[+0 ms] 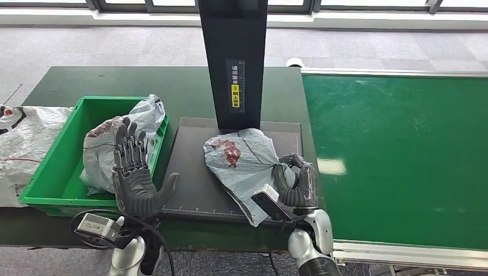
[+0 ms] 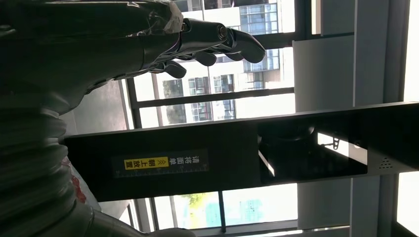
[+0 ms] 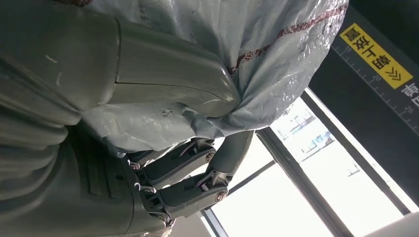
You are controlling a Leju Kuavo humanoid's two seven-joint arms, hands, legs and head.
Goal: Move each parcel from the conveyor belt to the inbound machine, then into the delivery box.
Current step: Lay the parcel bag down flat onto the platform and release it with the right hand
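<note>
A grey plastic parcel (image 1: 241,158) with a red mark lies on the dark platform of the inbound machine (image 1: 190,178), under its black post (image 1: 233,63). My right hand (image 1: 296,185) grips the parcel's near right edge; in the right wrist view the thumb and fingers (image 3: 192,170) close around the grey plastic of the parcel (image 3: 257,59). My left hand (image 1: 135,172) is raised with fingers spread and holds nothing, at the platform's left edge beside the green delivery box (image 1: 52,172). Another grey parcel (image 1: 112,144) lies inside that box.
The green conveyor belt (image 1: 397,155) runs along the right, bare of parcels. A white printed sack (image 1: 20,144) lies left of the box. Both the box and the machine stand on a dark green table (image 1: 172,86). The left wrist view shows the machine's post (image 2: 222,158) against windows.
</note>
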